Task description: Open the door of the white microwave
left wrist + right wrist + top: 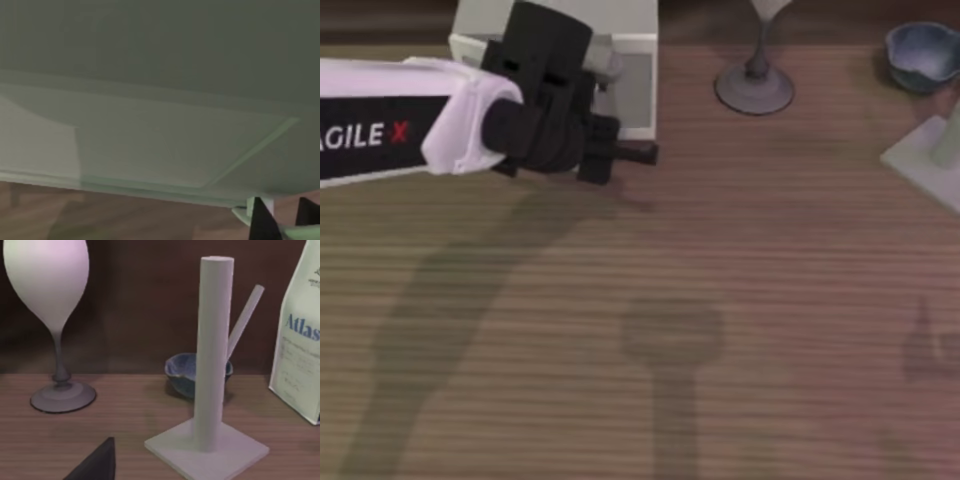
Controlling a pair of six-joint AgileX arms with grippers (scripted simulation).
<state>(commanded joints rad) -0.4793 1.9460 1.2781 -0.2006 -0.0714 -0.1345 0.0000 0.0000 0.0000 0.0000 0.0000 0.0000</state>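
Left gripper (630,155) at the microwave (630,40) front, far left; door (150,145) close; grip cannot be told.

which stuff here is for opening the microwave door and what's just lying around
For the job:
microwave
door
left gripper, at the door's front

Lying about:
wine glass
blue bowl
white stand with post
printed bag
right gripper, back from these
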